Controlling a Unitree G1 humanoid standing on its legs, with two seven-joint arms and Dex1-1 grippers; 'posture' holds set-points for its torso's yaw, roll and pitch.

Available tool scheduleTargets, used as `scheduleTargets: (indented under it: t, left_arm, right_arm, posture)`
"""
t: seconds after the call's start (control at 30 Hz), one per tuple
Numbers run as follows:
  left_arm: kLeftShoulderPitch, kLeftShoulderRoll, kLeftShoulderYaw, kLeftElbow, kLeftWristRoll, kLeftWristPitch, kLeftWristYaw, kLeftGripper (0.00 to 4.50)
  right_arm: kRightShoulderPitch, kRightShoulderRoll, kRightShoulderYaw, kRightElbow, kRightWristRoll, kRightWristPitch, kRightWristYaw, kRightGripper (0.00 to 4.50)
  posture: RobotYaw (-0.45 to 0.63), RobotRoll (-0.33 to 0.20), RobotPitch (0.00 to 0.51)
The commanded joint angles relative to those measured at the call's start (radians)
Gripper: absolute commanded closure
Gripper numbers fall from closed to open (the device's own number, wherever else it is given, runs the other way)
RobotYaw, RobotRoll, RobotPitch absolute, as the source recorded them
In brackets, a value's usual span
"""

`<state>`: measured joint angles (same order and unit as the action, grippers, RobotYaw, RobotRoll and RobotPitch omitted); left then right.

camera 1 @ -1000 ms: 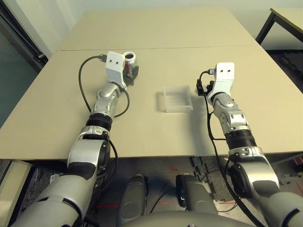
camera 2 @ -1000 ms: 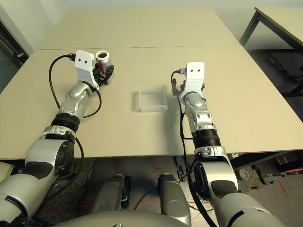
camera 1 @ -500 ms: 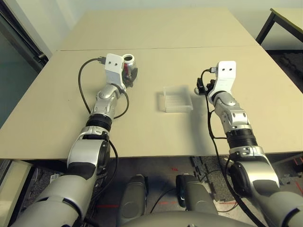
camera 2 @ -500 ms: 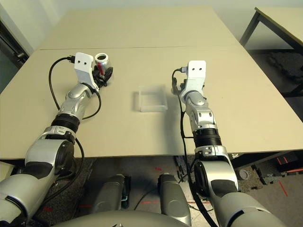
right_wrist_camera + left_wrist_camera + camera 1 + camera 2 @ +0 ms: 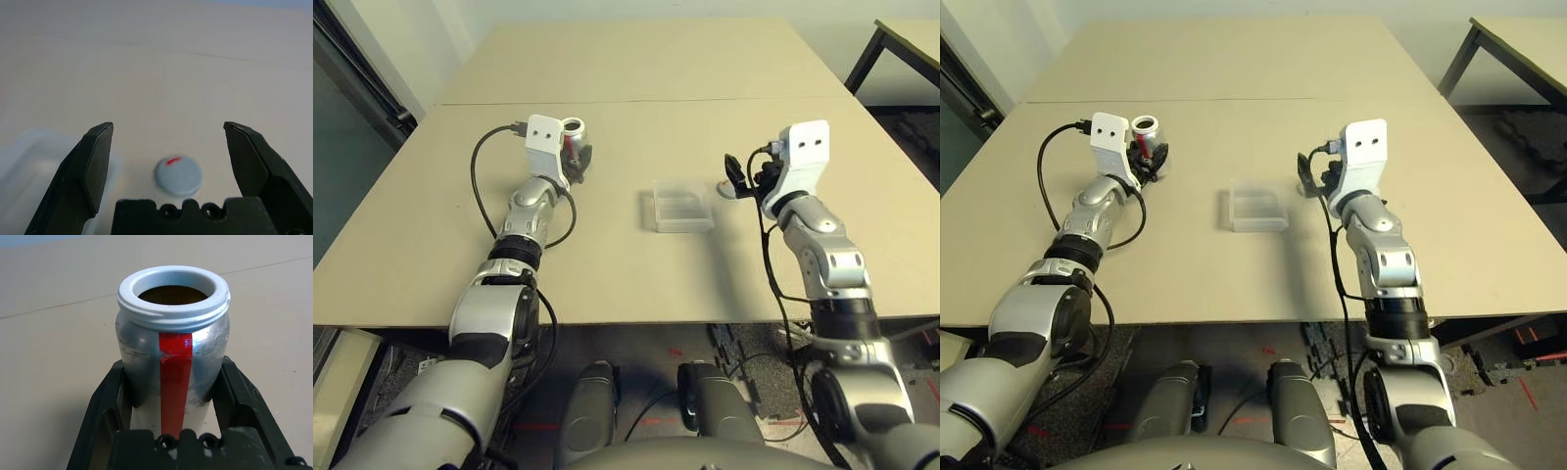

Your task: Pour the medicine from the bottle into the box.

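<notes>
Upright open-mouthed bottle (image 5: 173, 347), red label stripe, clamped between left tool (image 5: 176, 401) fingers, above tan table (image 5: 54, 357)

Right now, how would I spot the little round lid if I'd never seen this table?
Start at the tan table and find the clear box near its middle. Right of the box lies the cap, flat on the table before the right gripper's open fingers. It's the small grey disc with a red mark.

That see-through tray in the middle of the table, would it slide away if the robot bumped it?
Probably. The clear tray looks thin, shallow and unloaded, so likely light and easily pushed across the smooth table. Its low, wide shape suggests it would slide rather than tip. The thin walls may flex if squeezed.
</notes>
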<state>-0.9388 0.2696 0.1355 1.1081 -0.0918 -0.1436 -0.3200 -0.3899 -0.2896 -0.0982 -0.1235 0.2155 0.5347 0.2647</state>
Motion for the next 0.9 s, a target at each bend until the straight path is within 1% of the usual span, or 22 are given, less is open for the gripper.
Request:
scheduleTargets:
  t: [0.03,0.13,0.23,0.3,0.43,0.47,0.53,0.73,0.9]
  left_arm:
    - [-0.036,0.022,-0.018,0.051,0.039,0.009,0.014,2.04]
    - [-0.068,0.038,-0.029,0.085,0.064,0.005,0.021,2.04]
    - [-0.140,0.071,-0.103,0.117,0.155,-0.047,0.014,2.04]
    - [-0.193,0.089,-0.172,0.135,0.232,-0.093,0.013,2.04]
    - [-0.268,0.109,-0.282,0.166,0.357,-0.163,0.024,2.04]
    - [-0.296,0.112,-0.332,0.173,0.412,-0.187,0.032,2.04]
    - [-0.333,0.114,-0.399,0.184,0.483,-0.221,0.047,2.04]
    - [-0.435,0.074,-0.669,0.203,0.766,-0.338,0.157,2.04]
    - [-0.473,0.034,-0.868,0.219,0.969,-0.377,0.278,2.04]
  right_arm:
    - [0.049,-0.039,-0.011,-0.121,0.066,0.103,0.054,0.00]
    - [0.092,-0.096,0.007,-0.202,0.107,0.178,0.117,0.00]
    - [0.140,-0.229,0.054,-0.279,0.153,0.260,0.251,0.00]
    - [0.149,-0.283,0.073,-0.294,0.181,0.295,0.304,0.00]
    - [0.142,-0.315,0.090,-0.285,0.198,0.322,0.343,0.00]
    - [0.137,-0.325,0.101,-0.276,0.193,0.321,0.354,0.00]
    - [0.126,-0.334,0.116,-0.263,0.184,0.319,0.365,0.00]
    - [0.054,-0.345,0.182,-0.195,0.154,0.297,0.401,0.00]
    - [0.018,-0.334,0.217,-0.141,0.127,0.263,0.423,0.00]
  posture:
    - [-0.05,0.000,0.067]
    - [-0.06,0.000,0.067]
    - [-0.06,0.000,0.067]
    - [-0.07,0.000,0.068]
    - [-0.07,0.000,0.072]
    - [-0.06,0.000,0.074]
    - [-0.07,0.000,0.075]
    - [-0.08,0.000,0.079]
    - [-0.08,0.000,0.079]
